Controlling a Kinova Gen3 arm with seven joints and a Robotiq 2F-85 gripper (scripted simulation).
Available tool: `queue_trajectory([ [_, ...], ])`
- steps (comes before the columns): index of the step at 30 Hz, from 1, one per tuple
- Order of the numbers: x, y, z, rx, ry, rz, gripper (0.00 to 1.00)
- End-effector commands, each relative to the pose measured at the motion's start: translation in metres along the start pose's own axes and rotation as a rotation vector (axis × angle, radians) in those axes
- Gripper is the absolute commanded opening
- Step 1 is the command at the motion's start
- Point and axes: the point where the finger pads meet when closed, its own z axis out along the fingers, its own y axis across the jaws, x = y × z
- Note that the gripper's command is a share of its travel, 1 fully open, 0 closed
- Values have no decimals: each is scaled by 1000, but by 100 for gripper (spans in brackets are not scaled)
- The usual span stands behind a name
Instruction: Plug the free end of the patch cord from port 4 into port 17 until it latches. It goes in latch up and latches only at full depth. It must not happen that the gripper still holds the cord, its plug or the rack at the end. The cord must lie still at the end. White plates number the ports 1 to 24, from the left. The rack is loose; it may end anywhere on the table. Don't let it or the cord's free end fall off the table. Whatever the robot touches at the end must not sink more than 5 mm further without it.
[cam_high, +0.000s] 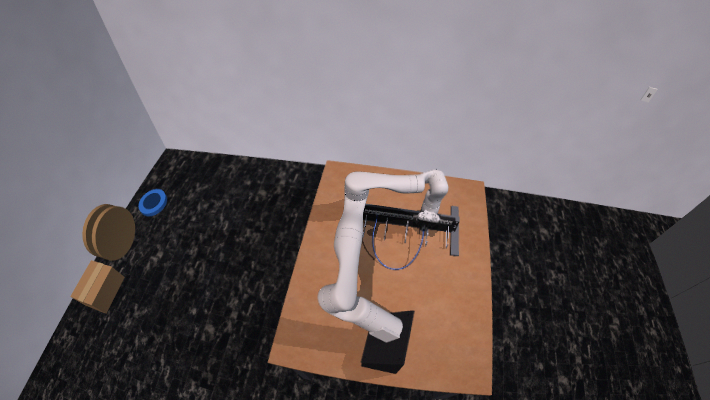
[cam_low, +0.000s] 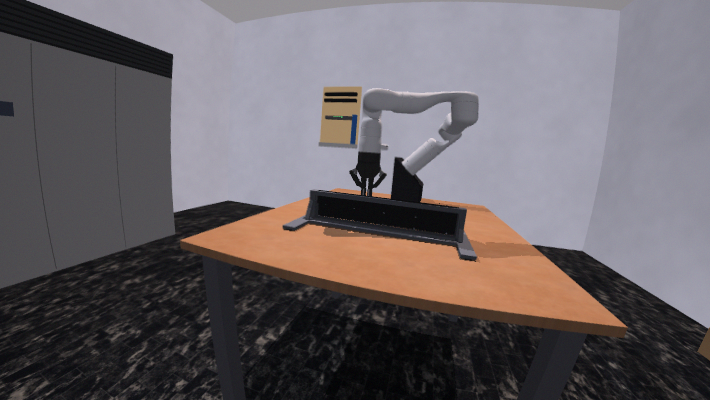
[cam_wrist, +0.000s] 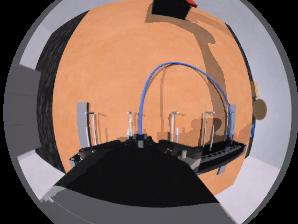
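The black patch rack (cam_high: 395, 214) (cam_low: 390, 216) (cam_wrist: 222, 155) stands across the far half of the table (cam_high: 450, 310) (cam_low: 400, 265). The blue patch cord (cam_high: 397, 266) (cam_wrist: 189, 70) hangs from the rack's front in a loop over the table top. One end sits near the rack's left end and the other runs up to my fingers. My gripper (cam_high: 429, 216) (cam_low: 367, 190) (cam_wrist: 140, 138) points down at the rack's front, right of its middle. It is shut on the cord's free-end plug, which is mostly hidden by my fingers. I cannot read the port numbers.
Several short grey stubs (cam_high: 406, 231) (cam_wrist: 174, 123) stick out of the rack's front. The rack's grey foot (cam_high: 454, 235) (cam_low: 466, 250) lies at its right end. My black base (cam_high: 385, 350) (cam_low: 406, 186) stands at the table's near edge.
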Motion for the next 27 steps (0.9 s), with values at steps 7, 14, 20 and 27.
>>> queue_trajectory([
  [7,-3,-1,2,4,-4,3,0],
  [14,-4,-2,3,8,-8,10,0],
  [20,-5,-3,3,10,-10,12,0],
  [27,-5,-4,2,11,-11,13,0],
])
